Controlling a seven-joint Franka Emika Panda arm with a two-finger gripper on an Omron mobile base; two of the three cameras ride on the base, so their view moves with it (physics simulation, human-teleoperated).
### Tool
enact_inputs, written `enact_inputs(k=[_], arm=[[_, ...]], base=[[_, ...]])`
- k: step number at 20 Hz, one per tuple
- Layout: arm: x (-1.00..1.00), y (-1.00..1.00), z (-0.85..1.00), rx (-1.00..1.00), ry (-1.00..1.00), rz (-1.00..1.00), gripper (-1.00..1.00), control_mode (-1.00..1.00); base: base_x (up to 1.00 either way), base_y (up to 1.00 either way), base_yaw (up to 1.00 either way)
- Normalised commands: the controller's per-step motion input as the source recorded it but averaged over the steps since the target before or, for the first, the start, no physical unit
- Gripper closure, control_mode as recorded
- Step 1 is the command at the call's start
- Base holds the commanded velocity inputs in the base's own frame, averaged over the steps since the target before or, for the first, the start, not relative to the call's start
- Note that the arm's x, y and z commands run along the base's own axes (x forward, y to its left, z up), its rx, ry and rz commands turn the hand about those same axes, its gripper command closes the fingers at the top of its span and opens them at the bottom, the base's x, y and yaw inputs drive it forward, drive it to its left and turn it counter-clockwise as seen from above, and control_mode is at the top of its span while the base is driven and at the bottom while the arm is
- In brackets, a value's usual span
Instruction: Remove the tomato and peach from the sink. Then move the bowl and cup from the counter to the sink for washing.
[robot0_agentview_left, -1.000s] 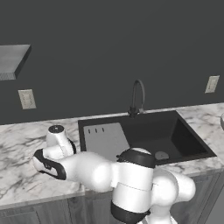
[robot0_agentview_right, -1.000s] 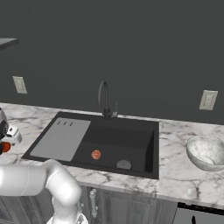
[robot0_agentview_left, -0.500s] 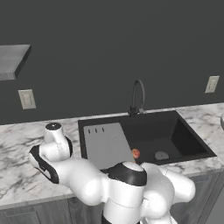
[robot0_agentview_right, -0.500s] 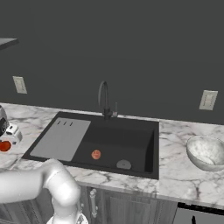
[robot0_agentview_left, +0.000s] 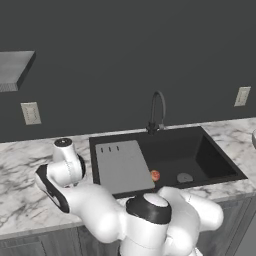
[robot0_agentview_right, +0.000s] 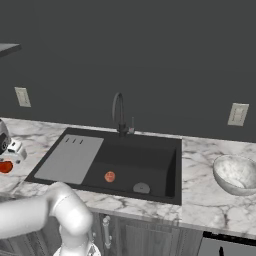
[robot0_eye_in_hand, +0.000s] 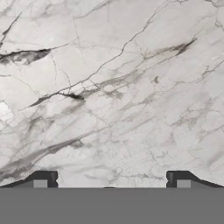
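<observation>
in the left base view the sink (robot0_agentview_left: 215, 165) sits recessed in the counter (robot0_agentview_left: 20, 195), its grey panel (robot0_agentview_left: 122, 165) on the side nearest the arm and the black faucet (robot0_agentview_left: 156, 111) rising behind its back rim. one small pinkish-red fruit, the peach (robot0_agentview_left: 155, 175), lies on the sink floor just beside the panel's edge, with the round drain (robot0_agentview_left: 184, 177) a little further along the floor. the arm bends out over the counter on the panel side of the sink.

in the right base view the sink holds the peach near the middle of its floor, apart from the drain. the tomato (robot0_agentview_right: 5, 167) rests on the counter beyond the panel end of the sink, just under the white hand at the frame edge. the bowl (robot0_agentview_right: 235, 174) stands on the counter at the far end of the sink, well apart from its rim.

in the hand view the gripper (robot0_eye_in_hand: 111, 178) looks straight down at veined marble, its fingertips (robot0_eye_in_hand: 43, 178) spread wide apart with nothing between them.
</observation>
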Motion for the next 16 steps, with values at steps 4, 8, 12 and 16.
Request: enact_inputs(k=[4, 8, 12, 16], arm=[[-0.12, -0.24, 0.13, 0.00, -0.12, 0.00, -1.00, -1.00], [-0.16, -0.29, 0.17, 0.00, -0.13, 0.00, -1.00, -1.00], [-0.17, -0.31, 0.22, 0.00, -0.05, 0.00, -1.00, -1.00], [-0.17, -0.32, 0.23, 0.01, -0.01, 0.00, -1.00, -1.00]], base=[[0.00, 0.00, 0.00], [0.00, 0.00, 0.00], [0.00, 0.00, 0.00], [0.00, 0.00, 0.00]])
